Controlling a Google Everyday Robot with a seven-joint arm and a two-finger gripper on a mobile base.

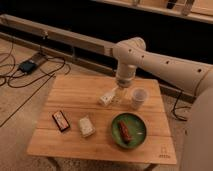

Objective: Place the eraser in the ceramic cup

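Pale wooden rectangular table (150, 145) underneath everything. Over its far middle, cream-white robot arm (165, 62), gripper (118, 96) spread wide, gripping nothing, between white box-like carton (106, 98) and small whitish round ceramic cup (138, 96). Near the left edge, well apart from both, flat black eraser with orange-red face (61, 120).

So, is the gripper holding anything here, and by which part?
Nothing held: the gripper hangs between the carton and cup; the eraser lies on the table.

- Small flat black eraser (61, 120), orange-red and white face: laid flat at the wooden table's (100, 146) left front.
- Plain whitish ceramic cup (138, 97): stood upright, just right of the gripper (117, 95).
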